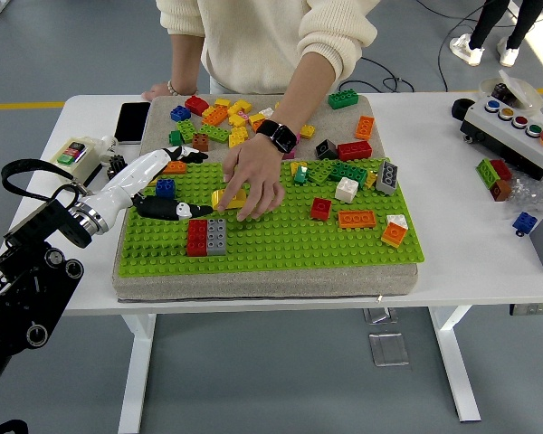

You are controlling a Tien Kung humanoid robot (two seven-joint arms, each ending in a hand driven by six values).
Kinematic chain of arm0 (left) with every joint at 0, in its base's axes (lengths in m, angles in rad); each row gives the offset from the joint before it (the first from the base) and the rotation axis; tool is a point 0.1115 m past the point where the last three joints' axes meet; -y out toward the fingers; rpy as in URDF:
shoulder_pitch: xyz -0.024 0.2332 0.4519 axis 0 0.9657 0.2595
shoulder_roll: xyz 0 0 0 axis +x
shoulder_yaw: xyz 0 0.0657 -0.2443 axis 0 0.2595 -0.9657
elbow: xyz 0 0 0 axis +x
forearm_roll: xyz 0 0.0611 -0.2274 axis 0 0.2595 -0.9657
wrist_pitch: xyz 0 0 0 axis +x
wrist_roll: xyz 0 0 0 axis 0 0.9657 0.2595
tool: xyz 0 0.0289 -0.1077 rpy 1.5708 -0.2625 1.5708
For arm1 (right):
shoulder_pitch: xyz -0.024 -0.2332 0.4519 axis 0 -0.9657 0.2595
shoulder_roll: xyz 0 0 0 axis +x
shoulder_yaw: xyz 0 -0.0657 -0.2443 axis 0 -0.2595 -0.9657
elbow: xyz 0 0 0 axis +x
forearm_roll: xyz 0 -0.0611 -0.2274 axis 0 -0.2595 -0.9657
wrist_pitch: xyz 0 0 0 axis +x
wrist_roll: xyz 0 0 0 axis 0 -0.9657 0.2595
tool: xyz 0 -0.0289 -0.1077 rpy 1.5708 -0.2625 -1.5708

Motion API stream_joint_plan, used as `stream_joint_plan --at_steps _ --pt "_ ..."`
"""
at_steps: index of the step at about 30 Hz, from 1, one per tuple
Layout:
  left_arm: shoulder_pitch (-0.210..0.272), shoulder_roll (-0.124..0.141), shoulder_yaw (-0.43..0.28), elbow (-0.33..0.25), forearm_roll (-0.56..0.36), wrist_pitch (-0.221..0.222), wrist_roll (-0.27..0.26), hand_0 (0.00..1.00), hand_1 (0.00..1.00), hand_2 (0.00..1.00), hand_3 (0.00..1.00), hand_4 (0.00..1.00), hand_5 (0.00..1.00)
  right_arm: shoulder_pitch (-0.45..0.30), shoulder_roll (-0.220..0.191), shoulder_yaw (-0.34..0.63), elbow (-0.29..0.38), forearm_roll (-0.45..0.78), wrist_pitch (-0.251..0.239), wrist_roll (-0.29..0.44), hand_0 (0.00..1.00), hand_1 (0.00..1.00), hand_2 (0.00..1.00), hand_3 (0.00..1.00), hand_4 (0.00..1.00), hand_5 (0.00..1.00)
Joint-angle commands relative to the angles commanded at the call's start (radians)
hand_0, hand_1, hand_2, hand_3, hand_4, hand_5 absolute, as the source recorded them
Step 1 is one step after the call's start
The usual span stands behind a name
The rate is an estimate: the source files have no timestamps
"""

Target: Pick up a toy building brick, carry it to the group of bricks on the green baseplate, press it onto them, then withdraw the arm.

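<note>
On the baseplate (281,240), the left hand (163,185) hovers with fingers spread, holding nothing, left of the red-grey bricks (206,237); a person's hand (253,181) sets a yellow brick (226,197) just above them.

your left hand (167,185) hovers by blue brick (166,188) | person's hand (252,181) on yellow brick (228,197) blocks your way right | red-grey bricks (206,237) near, baseplate (281,244) bare around them | far edge crowded with loose bricks (226,122)

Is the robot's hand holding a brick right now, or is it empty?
Empty. The left hand lies over the green baseplate with fingers spread, nothing gripped. The blue brick sits beside it; the red and grey bricks sit untouched.
</note>
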Motion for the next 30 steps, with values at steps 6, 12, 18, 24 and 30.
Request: stream_joint_plan --at_steps 6,12,18,24,30 --pt "-0.024 -0.008 -0.007 0.051 0.027 -0.008 0.001 0.775 0.781 0.797 0.839 0.998 0.197 0.0 0.0 -0.005 0.0 0.0 -0.001 -0.001 0.734 0.632 0.681 0.614 0.941 0.487" --pt "-0.021 -0.005 -0.034 0.036 0.005 -0.007 0.001 0.781 0.781 0.794 0.84 0.998 0.177 -0.002 0.001 -0.005 0.0 0.0 0.001 -0.002 0.732 0.632 0.682 0.614 0.941 0.486" --pt "-0.018 -0.003 -0.04 0.02 -0.009 -0.009 0.006 0.789 0.785 0.795 0.842 0.998 0.201 -0.001 0.001 -0.001 0.0 -0.002 0.0 -0.001 0.733 0.632 0.682 0.614 0.94 0.486" --pt "-0.023 -0.008 -0.026 0.029 0.0 -0.019 0.018 0.795 0.786 0.792 0.828 0.998 0.209 -0.001 0.001 0.003 0.0 -0.003 -0.001 -0.002 0.733 0.633 0.682 0.614 0.94 0.486" --pt "-0.052 -0.026 -0.009 0.08 0.006 -0.006 0.026 0.785 0.782 0.774 0.81 0.972 0.169 0.0 0.0 0.002 0.0 -0.001 -0.001 -0.003 0.733 0.633 0.682 0.614 0.94 0.487"
